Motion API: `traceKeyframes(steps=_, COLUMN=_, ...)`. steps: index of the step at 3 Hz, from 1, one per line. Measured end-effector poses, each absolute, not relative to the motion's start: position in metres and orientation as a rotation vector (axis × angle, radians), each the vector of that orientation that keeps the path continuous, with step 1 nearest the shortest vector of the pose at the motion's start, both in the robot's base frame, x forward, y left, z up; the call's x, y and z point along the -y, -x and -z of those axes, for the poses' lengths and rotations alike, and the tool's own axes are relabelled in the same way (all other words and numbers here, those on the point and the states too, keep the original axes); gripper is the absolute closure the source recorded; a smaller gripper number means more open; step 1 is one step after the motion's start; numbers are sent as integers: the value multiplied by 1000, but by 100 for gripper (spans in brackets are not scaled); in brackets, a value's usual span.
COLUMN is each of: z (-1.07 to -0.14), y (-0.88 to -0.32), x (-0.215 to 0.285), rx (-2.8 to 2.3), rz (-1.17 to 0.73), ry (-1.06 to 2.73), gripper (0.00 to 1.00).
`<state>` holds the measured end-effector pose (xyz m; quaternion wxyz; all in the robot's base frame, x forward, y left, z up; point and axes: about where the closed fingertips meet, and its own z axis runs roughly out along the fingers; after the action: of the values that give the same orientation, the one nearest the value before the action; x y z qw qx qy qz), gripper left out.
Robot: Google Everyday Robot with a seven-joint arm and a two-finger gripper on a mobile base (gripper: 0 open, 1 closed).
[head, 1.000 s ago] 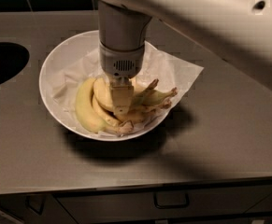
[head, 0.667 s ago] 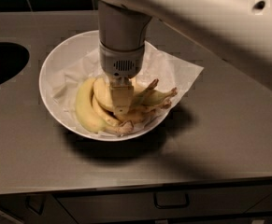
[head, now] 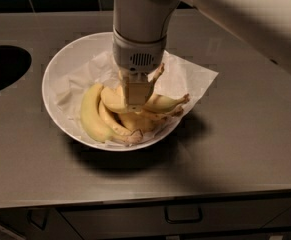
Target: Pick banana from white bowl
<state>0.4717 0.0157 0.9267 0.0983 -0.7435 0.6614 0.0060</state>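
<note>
My arm [head: 139, 14] comes straight down from above into the white bowl [head: 52, 91], and my fingers [head: 137, 100] sit low among the fruit, right on top of the pile near the bowl's middle. From here only a single tan face of them shows, pressed against the bananas, but they are clenched on a banana. The banana [head: 163, 103] nearest to them is a slim, pale-yellow one that runs crosswise under that tan face, its brownish stem tip pointing up toward the back of the bowl; it is held by the fingers over the other slim bananas [head: 127, 121] heaped beneath it. A thicker greenish-yellow banana [head: 90, 115] curves along the left of the heap, lying against the bowl's inner wall. Crumpled white paper [head: 190, 79] lines the bowl, and one corner of it sticks out over the rim on the right. The bowl stands on the grey desk [head: 245, 149], well apart from a dark round opening [head: 2, 66] at the left edge. Below the desk's front edge a drawer handle [head: 183, 215] shows.
</note>
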Motion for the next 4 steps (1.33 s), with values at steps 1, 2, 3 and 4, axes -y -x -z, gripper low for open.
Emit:
traceKeyframes(steps=1, z=-948, y=-469, x=-5, rx=-1936, rz=21, ry=2164, gripper=100)
traceKeyframes(steps=2, z=-966, y=-466, x=0, rx=-1913, rz=51, ry=2143, gripper=100)
traceKeyframes(steps=3, z=-983, y=-463, x=3, rx=-1874, rz=68, ry=2121, gripper=100)
traceKeyframes(steps=4, z=-1002, y=-457, x=6, rx=-1799, rz=41, ry=2098, gripper=100)
